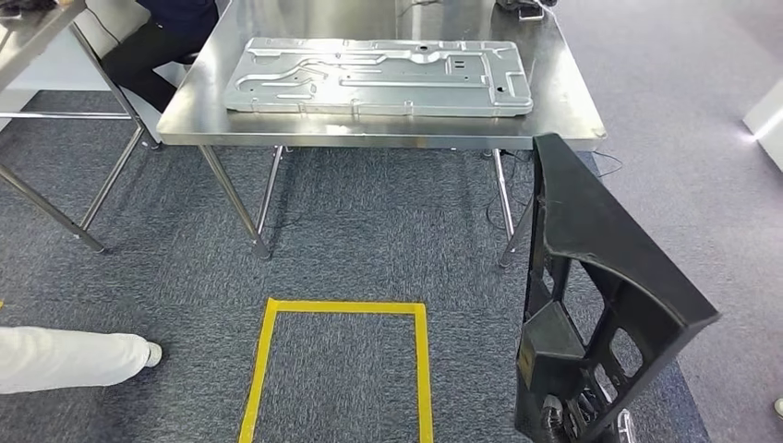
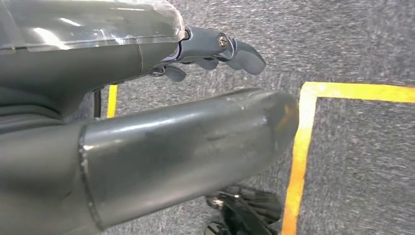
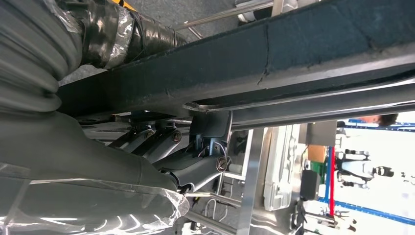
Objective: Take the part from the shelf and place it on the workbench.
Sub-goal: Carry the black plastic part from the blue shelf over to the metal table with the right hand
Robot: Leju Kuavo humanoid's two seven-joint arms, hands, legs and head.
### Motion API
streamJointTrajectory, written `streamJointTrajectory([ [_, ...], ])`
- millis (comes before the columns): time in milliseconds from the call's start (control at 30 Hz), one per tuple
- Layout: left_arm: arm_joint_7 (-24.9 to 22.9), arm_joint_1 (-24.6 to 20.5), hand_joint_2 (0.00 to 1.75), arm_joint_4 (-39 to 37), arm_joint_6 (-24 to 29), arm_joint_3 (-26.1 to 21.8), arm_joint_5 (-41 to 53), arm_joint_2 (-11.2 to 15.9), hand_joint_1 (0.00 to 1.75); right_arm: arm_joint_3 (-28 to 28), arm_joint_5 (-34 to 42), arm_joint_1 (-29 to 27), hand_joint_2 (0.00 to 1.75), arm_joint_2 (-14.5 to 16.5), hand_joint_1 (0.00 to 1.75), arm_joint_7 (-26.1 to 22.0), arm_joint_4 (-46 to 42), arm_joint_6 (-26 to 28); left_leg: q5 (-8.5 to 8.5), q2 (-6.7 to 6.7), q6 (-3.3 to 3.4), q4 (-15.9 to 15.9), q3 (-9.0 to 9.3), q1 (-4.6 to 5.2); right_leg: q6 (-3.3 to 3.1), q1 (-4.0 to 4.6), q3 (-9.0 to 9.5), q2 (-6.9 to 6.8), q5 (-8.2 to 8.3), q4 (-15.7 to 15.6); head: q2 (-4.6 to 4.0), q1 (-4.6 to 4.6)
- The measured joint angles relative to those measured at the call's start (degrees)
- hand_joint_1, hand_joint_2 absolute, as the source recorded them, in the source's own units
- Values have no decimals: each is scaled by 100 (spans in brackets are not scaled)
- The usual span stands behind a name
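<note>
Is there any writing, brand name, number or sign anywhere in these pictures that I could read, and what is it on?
No readable text in any view.
Black part gripped by the right hand: it carries a small yellowish tag, too blurred to read.
Metal panel on the workbench: stamped shapes, no lettering.
Yellow tape on the carpet: a plain outline, no words.

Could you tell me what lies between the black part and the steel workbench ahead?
In the head view, grey carpet lies between the black part and the workbench, crossed only by the bench's legs.
</note>
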State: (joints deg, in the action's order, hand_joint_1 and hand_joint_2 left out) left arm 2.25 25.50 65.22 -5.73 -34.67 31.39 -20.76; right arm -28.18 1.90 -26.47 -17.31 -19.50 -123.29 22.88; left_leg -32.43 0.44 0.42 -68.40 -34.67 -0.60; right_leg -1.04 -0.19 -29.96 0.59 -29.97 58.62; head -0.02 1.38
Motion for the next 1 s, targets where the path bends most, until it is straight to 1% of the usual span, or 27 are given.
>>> streamJointTrajectory([
  [33, -4, 9, 0, 13, -1, 2, -2, 1, 0, -5, -1, 1, 175, 0, 175, 1, 1, 0, 200, -13, 39, 360, 131, 15, 17, 11, 44, 8, -38, 5, 0, -3],
  [67, -6, 15, 0, 28, -2, 4, -3, 1, 0, -9, -1, 6, 175, -2, 175, 2, 1, 0, 311, -24, 75, 644, 241, 29, 41, 18, 65, 19, -69, 11, 1, -2],
  [100, -9, 22, 0, 43, -3, 8, -4, 2, 0, -13, -2, 10, 175, -5, 175, 5, 2, 1, 341, -34, 109, 810, 302, 51, 72, 16, 72, 26, -86, 10, 1, -3],
  [133, -13, 29, 0, 55, -4, 12, -5, 2, 0, -17, -2, 10, 175, -8, 175, 11, 3, 3, 311, -40, 143, 872, 320, 68, 110, 13, 75, 32, -75, 23, 0, -4],
  [200, -20, 46, 0, 81, -6, 26, -7, 2, 0, -27, -7, 12, 175, -14, 175, 31, 2, 33, 317, -36, 209, 980, 386, 65, 172, -4, 99, 29, -49, 56, -1, -3],
  [233, -24, 54, 0, 92, -7, 34, -8, 2, 0, -34, -11, 14, 175, -18, 175, 50, 2, 63, 326, -33, 244, 1029, 436, 49, 199, -7, 92, 19, -79, 133, 0, -4],
  [267, -27, 58, 0, 104, -10, 43, -9, 2, 0, -43, -13, 26, 175, -28, 175, 71, 1, 94, 333, -30, 268, 1067, 490, 33, 225, -14, 27, 8, -176, 286, 0, -4],
  [300, -32, 60, 0, 115, -17, 52, -11, 1, 0, -57, -2, 42, 175, -45, 175, 103, 1, 121, 334, -26, 285, 1091, 531, 20, 256, -26, -105, -4, -325, 543, 0, -6],
  [367, -42, 61, 0, 125, -33, 67, -9, 1, 0, -103, -2, 72, 175, -88, 175, 191, 4, 157, 304, -37, 291, 1096, 559, 13, 320, -59, -513, -17, -637, 1230, 0, -5],
  [400, -48, 61, 0, 125, -41, 73, -3, -1, 0, -134, -36, 83, 175, -111, 175, 255, 8, 178, 282, -52, 283, 1095, 580, 10, 347, -80, -685, -22, -695, 1473, 0, -5],
  [433, -52, 61, 0, 125, -45, 77, 8, -1, 0, -164, -93, 90, 175, -133, 175, 318, 12, 204, 254, -73, 270, 1094, 612, 2, 367, -101, -770, -26, -631, 1529, 1, -5],
  [467, -55, 62, 0, 125, -49, 79, 21, -1, 0, -196, -159, 99, 175, -153, 175, 379, 16, 234, 222, -102, 252, 1094, 660, -9, 378, -120, -742, -26, -444, 1367, 1, -5],
  [500, -57, 62, 0, 125, -52, 81, 32, -1, 0, -229, -214, 111, 175, -172, 175, 433, 19, 262, 183, -135, 231, 1094, 715, -24, 389, -140, -620, -18, -166, 1013, 1, -6],
  [533, -58, 62, 0, 125, -57, 83, 43, 0, 0, -267, -253, 131, 175, -192, 175, 490, 23, 296, 146, -165, 206, 1098, 764, -37, 393, -155, -475, 29, 51, 645, 1, -7],
  [567, -58, 58, 0, 125, -64, 85, 51, 0, 0, -313, -284, 154, 175, -213, 175, 554, 28, 336, 115, -198, 178, 1093, 798, -47, 385, -152, -371, 81, 146, 330, 1, -10],
  [600, -60, 53, 0, 127, -74, 88, 58, 0, 0, -361, -307, 175, 175, -237, 175, 614, 35, 374, 89, -226, 142, 1093, 800, -53, 363, -141, -313, 127, 173, 142, 1, -10],
  [633, -62, 51, 0, 129, -83, 90, 65, -1, 0, -411, -320, 190, 175, -260, 175, 675, 43, 409, 83, -251, 99, 1079, 805, -54, 321, -123, -309, 160, 127, 88, 0, -10],
  [667, -62, 53, 0, 133, -90, 93, 70, -1, 0, -456, -330, 201, 175, -279, 175, 717, 49, 437, 84, -272, 56, 1069, 810, -52, 272, -105, -311, 144, 101, 63, 0, -9],
  [700, -63, 58, 0, 137, -94, 95, 74, -1, 0, -492, -337, 209, 175, -294, 175, 742, 52, 456, 73, -280, 17, 1059, 819, -52, 222, -107, -275, 119, 132, 55, 0, -7],
  [733, -62, 62, 0, 141, -96, 96, 77, -1, 0, -522, -343, 217, 175, -301, 175, 757, 55, 466, 61, -261, -9, 1001, 831, -52, 181, -112, -227, 85, 141, 33, 0, -7],
  [767, -62, 59, 0, 147, -96, 98, 77, -1, 0, -549, -348, 230, 175, -307, 175, 759, 55, 473, 21, -220, -20, 853, 768, -52, 144, -116, -169, 47, 131, 13, 1, -2],
  [800, -62, 52, 0, 151, -97, 99, 77, 0, 0, -570, -355, 239, 175, -310, 175, 767, 55, 477, -66, -175, -28, 577, 623, -55, 105, -115, -118, 5, 116, -7, 1, 2],
  [867, -63, 47, 0, 157, -99, 102, 83, 0, 0, -611, -401, 254, 175, -321, 175, 852, 57, 493, -359, -108, -43, -214, 134, -53, 38, -82, -57, -86, 57, -18, 1, 10],
  [900, -66, 50, 0, 157, -103, 102, 89, 0, 0, -636, -452, 262, 175, -329, 175, 948, 64, 518, -493, -99, -45, -533, -103, -52, 16, -63, -27, -121, 22, -18, 0, 10],
  [933, -70, 57, 0, 157, -108, 101, 96, 0, 0, -665, -506, 271, 175, -337, 175, 1069, 77, 554, -532, -94, -37, -677, -259, -50, 5, -43, 15, -145, -16, -18, 1, 11],
  [967, -73, 63, 0, 157, -117, 99, 105, 1, 0, -696, -549, 282, 175, -345, 175, 1195, 94, 596, -437, -91, -18, -613, -311, -45, 3, -26, 66, -162, -57, -18, 0, 11],
  [1000, -77, 69, 0, 157, -128, 95, 118, 1, 0, -731, -589, 296, 175, -355, 175, 1324, 114, 644, -212, -87, 18, -349, -265, -30, 3, -10, 127, -175, -102, -19, 0, 12],
])
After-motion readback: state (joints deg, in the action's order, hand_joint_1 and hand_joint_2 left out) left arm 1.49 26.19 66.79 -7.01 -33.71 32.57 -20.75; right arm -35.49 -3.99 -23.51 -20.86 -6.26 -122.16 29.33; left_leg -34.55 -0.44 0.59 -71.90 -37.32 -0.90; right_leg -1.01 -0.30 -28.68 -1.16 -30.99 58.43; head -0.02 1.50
